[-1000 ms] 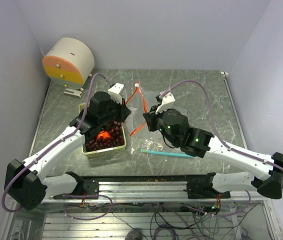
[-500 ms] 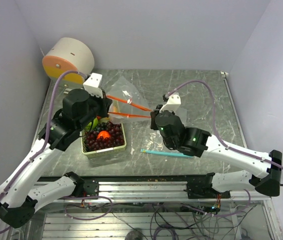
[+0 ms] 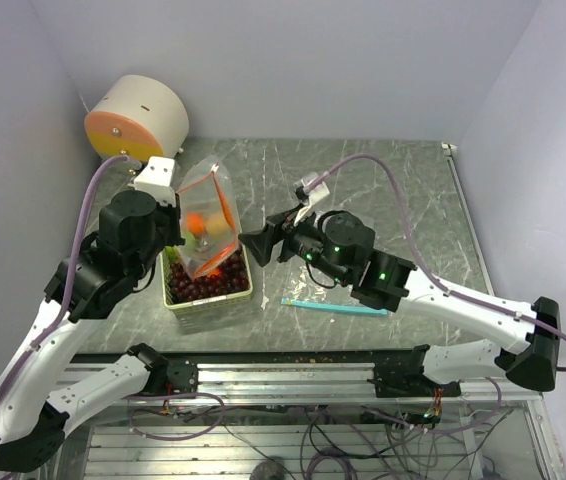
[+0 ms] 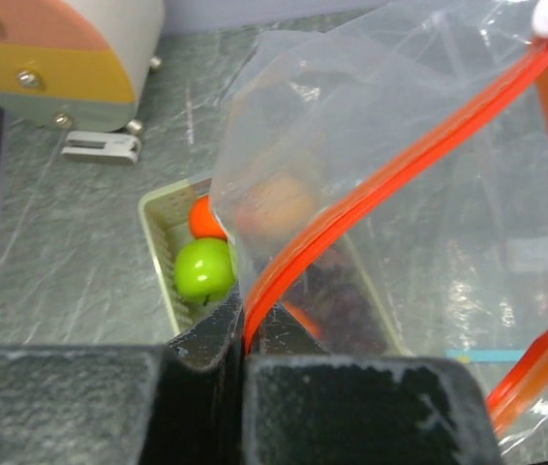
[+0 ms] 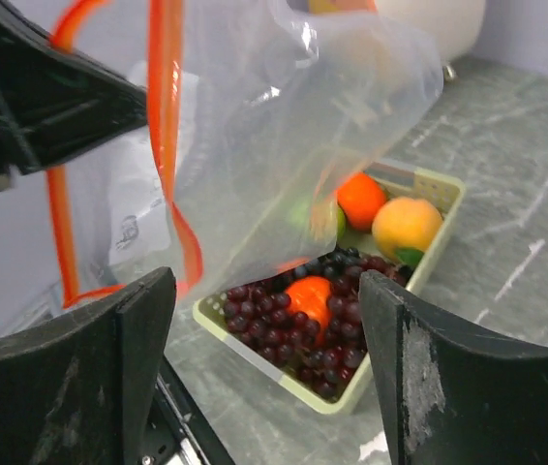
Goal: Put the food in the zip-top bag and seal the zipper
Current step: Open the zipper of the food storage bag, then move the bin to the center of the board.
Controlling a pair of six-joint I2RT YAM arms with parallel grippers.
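Under the right wrist: a teal strip lies flat on the table.
Beside it, the right gripper: released, jaws spread wide, nothing between them, facing the zip-top bag from close by.
Below the left gripper: the basket holds the food, namely grapes, orange fruits and a green piece; none looks bagged yet.
Between the left fingers: the zipper, its red-orange strip clenched partway along one side.
Hanging from that pinch: the bag, over the basket, mouth gaping.
Handling, as I judge it: light, limp, slick film; grip the stiffer zipper strip opposite the left pinch.
Beyond the left gripper: a cream drum.
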